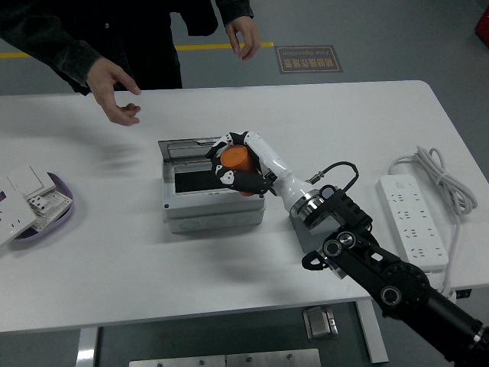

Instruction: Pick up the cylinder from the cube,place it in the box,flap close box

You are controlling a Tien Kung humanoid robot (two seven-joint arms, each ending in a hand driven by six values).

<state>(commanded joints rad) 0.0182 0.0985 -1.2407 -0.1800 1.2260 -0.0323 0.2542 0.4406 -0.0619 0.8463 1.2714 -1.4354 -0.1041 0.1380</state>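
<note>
Our right hand (pixel 238 164), fingers wrapped around the orange cylinder (pixel 236 159), hangs over the open box (pixel 212 195) at frame centre.

White rectangular table (pixel 367 115): one; grey metal box with raised hinged lid (pixel 212 210), centre of frame: one; orange plastic cylinder (pixel 238 160), above the box: one; grey cube (pixel 306 234), right of centre and mostly hidden behind the arm: one; robot hand, white and black, five-fingered (pixel 241 164): one; white power strip with coiled cable (pixel 412 222), right side: one; purple-rimmed tray (pixel 64 218), left edge: one, holding white switch plates (pixel 27 191), count unclear; person's hands, upper left (pixel 114 95) and upper centre (pixel 244 34): two.
</note>
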